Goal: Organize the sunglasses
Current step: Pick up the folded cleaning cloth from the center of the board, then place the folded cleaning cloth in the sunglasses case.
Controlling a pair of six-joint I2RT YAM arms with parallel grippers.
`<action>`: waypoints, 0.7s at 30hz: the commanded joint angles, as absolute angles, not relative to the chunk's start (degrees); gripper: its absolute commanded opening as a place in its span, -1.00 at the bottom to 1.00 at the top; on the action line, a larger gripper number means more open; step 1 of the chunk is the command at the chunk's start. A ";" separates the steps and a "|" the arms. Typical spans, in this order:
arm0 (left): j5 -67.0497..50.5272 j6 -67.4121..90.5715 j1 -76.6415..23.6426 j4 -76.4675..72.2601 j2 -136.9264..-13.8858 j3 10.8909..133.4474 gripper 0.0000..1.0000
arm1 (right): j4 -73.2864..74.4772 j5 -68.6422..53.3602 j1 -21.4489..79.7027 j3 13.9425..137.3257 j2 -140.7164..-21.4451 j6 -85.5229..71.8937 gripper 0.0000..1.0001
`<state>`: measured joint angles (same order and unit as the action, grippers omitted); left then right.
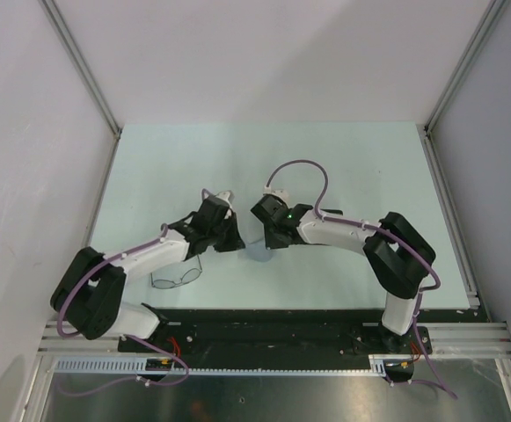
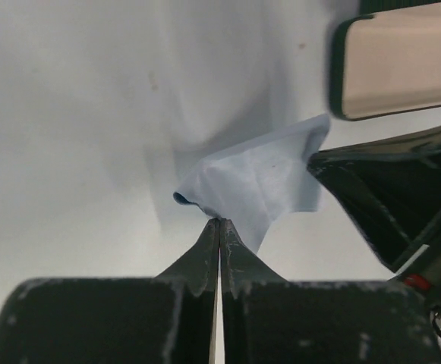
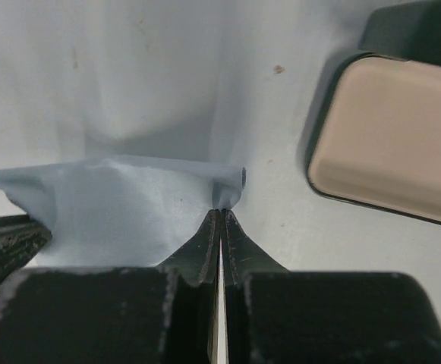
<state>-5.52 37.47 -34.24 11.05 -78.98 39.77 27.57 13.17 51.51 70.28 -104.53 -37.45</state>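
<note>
The sunglasses (image 1: 178, 279) lie on the table under my left arm, near the front edge, thin dark wire frame, temples open. They do not show in either wrist view. A pale blue cloth (image 1: 259, 256) hangs between my two grippers. My left gripper (image 2: 220, 221) is shut on one corner of the cloth (image 2: 258, 178). My right gripper (image 3: 222, 212) is shut on another corner of the cloth (image 3: 114, 205). Both grippers meet at the table's middle, left (image 1: 236, 243) and right (image 1: 270, 243).
An open black case with a beige lining (image 3: 391, 144) lies just beyond the grippers; it also shows in the left wrist view (image 2: 398, 64). From above only a dark edge shows behind my right wrist. Grey walls enclose the pale green table (image 1: 361, 167).
</note>
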 commanded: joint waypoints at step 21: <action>-6.59 39.73 -45.17 10.20 -98.78 65.12 -0.99 | 30.06 20.39 39.20 58.98 -88.42 -36.04 -1.00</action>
